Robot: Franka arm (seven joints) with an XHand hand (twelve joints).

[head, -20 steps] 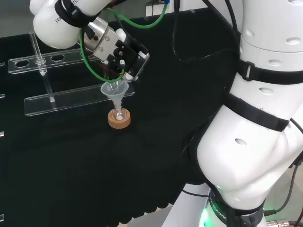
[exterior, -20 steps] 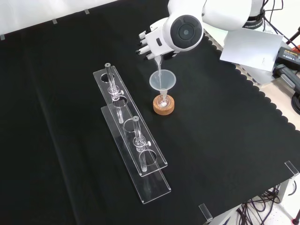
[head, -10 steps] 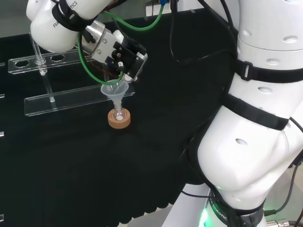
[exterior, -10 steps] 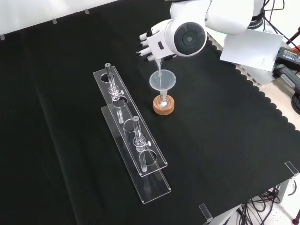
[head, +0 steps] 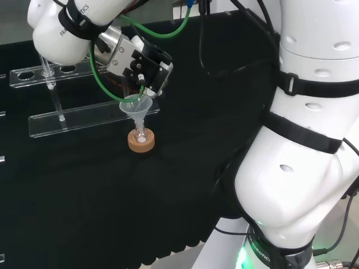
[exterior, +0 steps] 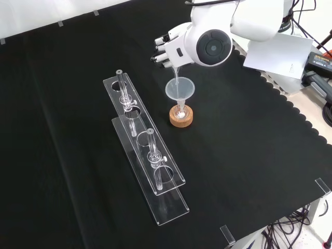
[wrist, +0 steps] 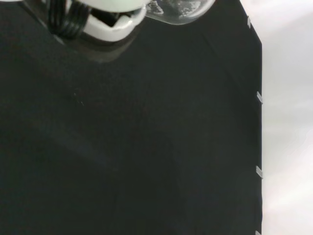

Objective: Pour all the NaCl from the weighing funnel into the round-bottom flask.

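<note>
Front view: clear rack blocks my left side; funnel [exterior: 179,89] on flask [exterior: 180,110], probably touching nothing else; bare counter [exterior: 249,155] right, free passage.

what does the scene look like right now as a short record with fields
hand: the hand is above the funnel, fingers curled round a clear weighing funnel tilted spout-down
funnel: a clear funnel sits in the neck of the flask
flask: small round-bottom flask upright on a cork ring, some white powder inside
rack: one clear two-tier rack to the left in the front view, with clear posts
surface: black cloth
</note>
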